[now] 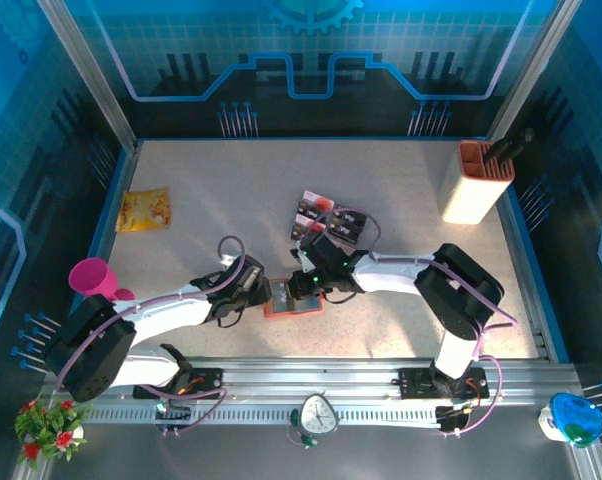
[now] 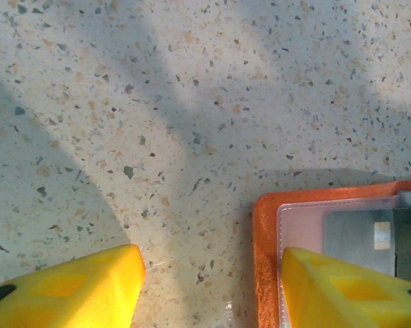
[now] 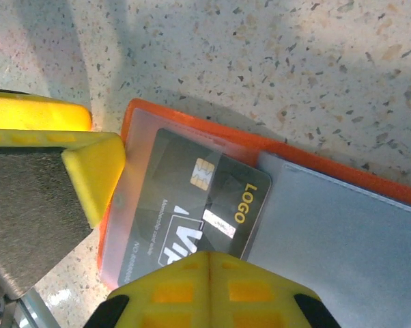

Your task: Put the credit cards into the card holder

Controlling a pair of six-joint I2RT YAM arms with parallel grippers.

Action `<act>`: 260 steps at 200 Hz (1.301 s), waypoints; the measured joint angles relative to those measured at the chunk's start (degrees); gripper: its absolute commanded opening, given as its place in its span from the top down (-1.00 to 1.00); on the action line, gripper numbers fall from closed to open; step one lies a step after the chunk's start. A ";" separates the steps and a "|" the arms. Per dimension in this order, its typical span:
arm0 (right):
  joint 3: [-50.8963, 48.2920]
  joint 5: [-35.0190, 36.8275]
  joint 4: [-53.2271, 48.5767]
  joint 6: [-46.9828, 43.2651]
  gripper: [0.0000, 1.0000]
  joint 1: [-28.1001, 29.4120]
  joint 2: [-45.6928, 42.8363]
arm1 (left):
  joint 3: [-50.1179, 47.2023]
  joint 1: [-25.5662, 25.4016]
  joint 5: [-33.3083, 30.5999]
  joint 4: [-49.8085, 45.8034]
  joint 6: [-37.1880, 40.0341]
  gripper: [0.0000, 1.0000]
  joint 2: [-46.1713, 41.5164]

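Observation:
The orange-red card holder lies open on the table between both grippers. A black credit card with "LOGO" on it sits partly inside the left clear pocket; it also shows through the pocket as the same card. My right gripper is shut, its joined tips over the card's near edge. My left gripper is open and straddles the holder's left edge, with one finger on the pocket and the other on the table. More credit cards lie just beyond the holder.
A tall cream-and-orange container stands at the back right. A yellow packet lies at the left, and a pink cup sits near the left edge. The left gripper's yellow finger shows beside the holder.

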 measured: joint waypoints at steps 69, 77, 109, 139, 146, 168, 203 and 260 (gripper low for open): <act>3.63 -0.02 -0.52 -1.03 0.93 0.66 4.50 | 1.36 0.00 -0.42 -0.79 0.02 -0.17 1.97; 4.07 -0.04 -0.57 -1.05 0.93 0.90 4.92 | 1.46 0.00 -0.44 -0.90 0.02 -0.17 2.08; 5.62 -0.68 0.13 -0.96 0.94 1.88 6.49 | 1.62 0.00 -0.55 -1.11 0.04 -0.17 2.21; 6.05 -2.12 1.25 -0.31 0.94 2.10 7.19 | 1.66 -0.02 -0.57 -1.14 0.11 -0.19 2.19; 6.05 -2.21 1.33 -0.15 0.93 2.10 7.15 | 1.66 -0.02 -0.57 -1.14 0.15 -0.20 2.16; 4.76 -2.19 1.62 0.31 0.85 1.99 5.49 | 1.68 -0.02 -0.39 -1.18 0.20 -0.23 1.86; -2.03 -0.37 0.52 0.59 0.36 0.46 -5.09 | 2.05 0.00 0.31 -1.95 0.48 -0.32 1.18; -5.88 8.04 -5.60 -2.08 -0.04 -1.68 -13.99 | 4.50 0.00 0.31 -8.70 2.49 -0.51 -0.59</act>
